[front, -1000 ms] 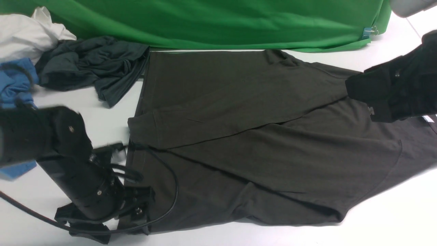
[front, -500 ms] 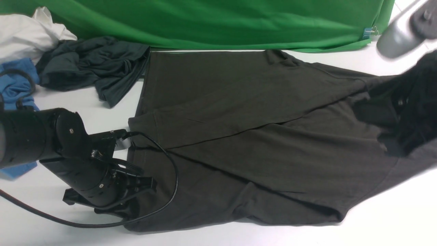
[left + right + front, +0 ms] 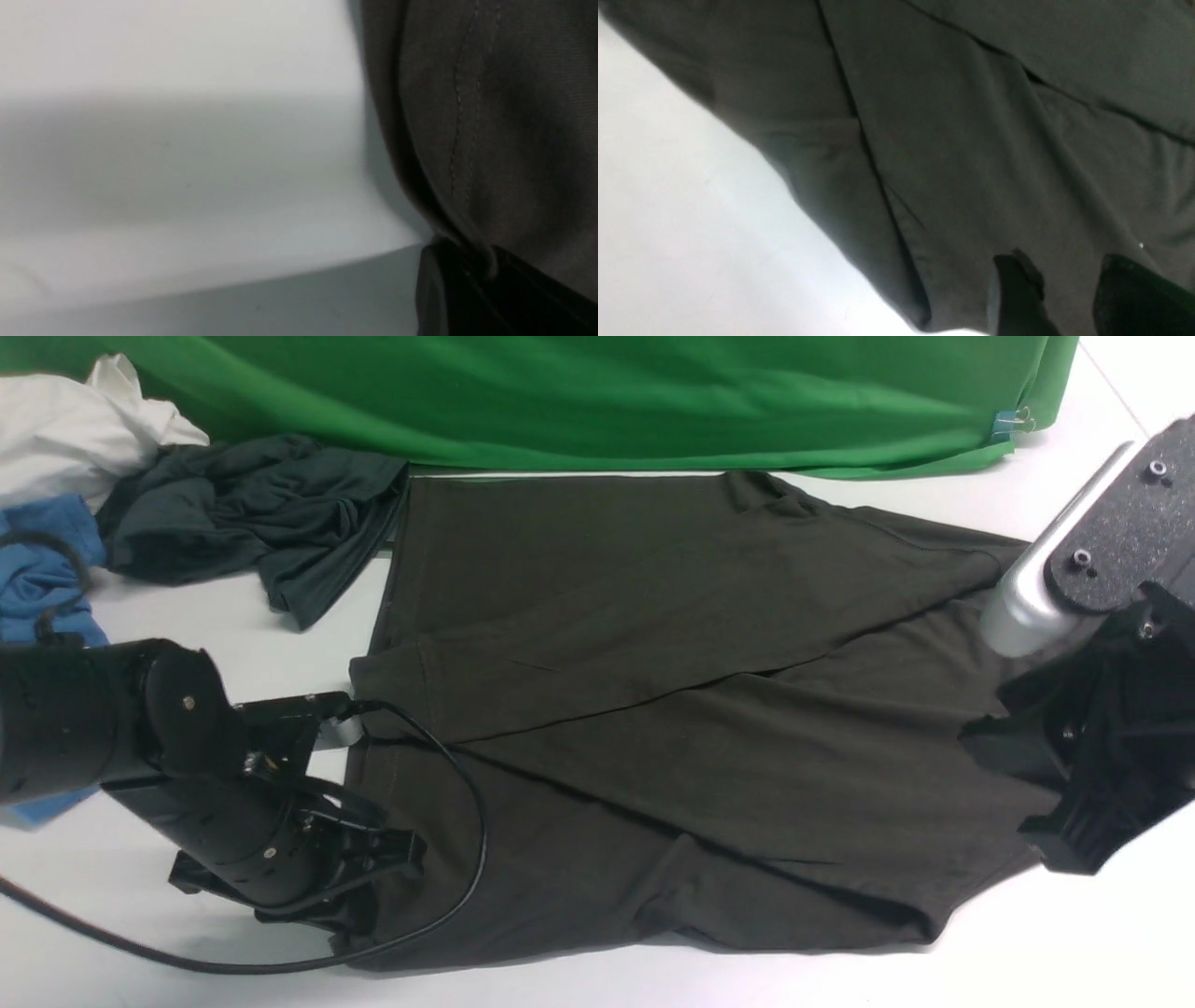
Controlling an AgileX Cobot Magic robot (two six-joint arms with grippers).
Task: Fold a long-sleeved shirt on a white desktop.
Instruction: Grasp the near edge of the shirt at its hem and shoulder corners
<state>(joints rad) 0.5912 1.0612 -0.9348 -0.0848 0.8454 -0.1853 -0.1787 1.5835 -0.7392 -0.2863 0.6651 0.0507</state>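
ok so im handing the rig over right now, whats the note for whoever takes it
Left gripper: jaws shut on the hem of the long-sleeved shirt, toward its near corner.
Right gripper: jaws open, high over the shirt's opposite end, holding nothing.
Shirt lies flat on the white desktop, hem toward the robot's left.
Done: sleeves look folded in across the body.
Left: probably a right-hand grip, then folding the body over.

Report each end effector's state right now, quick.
Left end effector: closed, pinching the hem of the long-sleeved shirt.
Right end effector: open over the same shirt, holding nothing.
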